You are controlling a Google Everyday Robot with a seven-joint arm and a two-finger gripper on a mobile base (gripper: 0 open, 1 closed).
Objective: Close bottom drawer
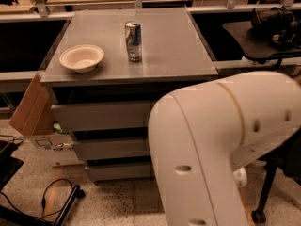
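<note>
The grey cabinet (174, 55) stands in the middle of the camera view with three drawers stacked in its front. The bottom drawer (117, 171) is the lowest, with a low plain grey front, and only its left part shows. A dark gap lies above it, and how far out it stands I cannot tell. My white arm (221, 149) fills the lower right and covers the right side of all three drawers. My gripper is out of view, somewhere beyond or behind the arm.
A cream bowl (81, 57) and a drink can (133, 41) stand on the cabinet top. A cardboard box (30, 109) leans at the cabinet's left. Black cables (56, 192) lie on the floor at lower left. A black stand with a wheel (257, 216) is at the right.
</note>
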